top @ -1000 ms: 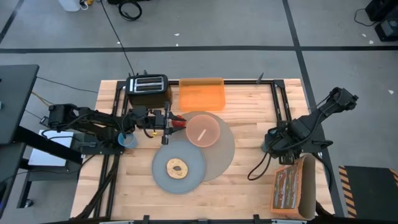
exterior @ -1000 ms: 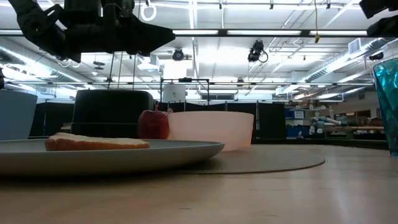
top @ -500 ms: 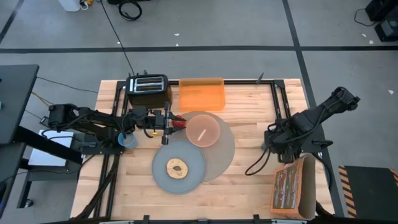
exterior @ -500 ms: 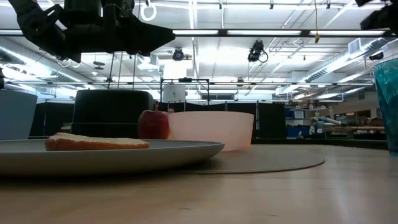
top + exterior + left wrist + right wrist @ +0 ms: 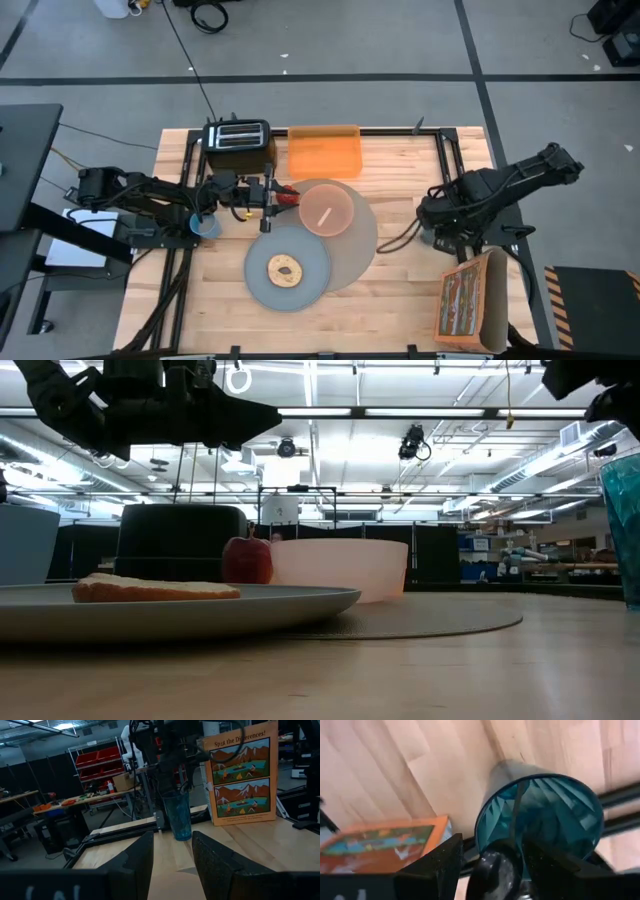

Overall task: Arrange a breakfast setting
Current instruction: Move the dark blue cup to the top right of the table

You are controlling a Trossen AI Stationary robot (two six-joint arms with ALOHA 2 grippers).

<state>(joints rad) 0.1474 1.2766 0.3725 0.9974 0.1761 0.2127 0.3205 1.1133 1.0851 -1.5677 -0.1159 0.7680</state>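
The grey mat (image 5: 358,252) lies mid-table. On it stand the pink bowl (image 5: 326,208) with the spoon (image 5: 322,213) in it and, overlapping its near left edge, the blue-grey plate (image 5: 262,280) with the bagel (image 5: 285,268). The red apple (image 5: 289,197) rests on the table beside the bowl. My left gripper (image 5: 272,196) hangs open and empty above the apple's left side. A small blue cup (image 5: 207,225) stands under the left arm. My right gripper (image 5: 492,855) is open over a teal tumbler (image 5: 540,815) at the right. My right gripper comes at the teal tumbler from above, with its open fingers (image 5: 435,867) by the near rim (image 5: 485,837). I cannot tell whether they touch it. The tumbler stands upright on the table.
A black toaster (image 5: 240,141) and an orange tray (image 5: 324,151) stand at the far edge. A picture box (image 5: 470,300) stands at the near right. Black rails (image 5: 452,170) run along the table's sides. Bare wood shows between the mat and the right arm.
My right gripper has gone a little toward the table's left and far edge, with its arm stretching out flatter over the teal tumbler. The left arm and the setting have kept still.
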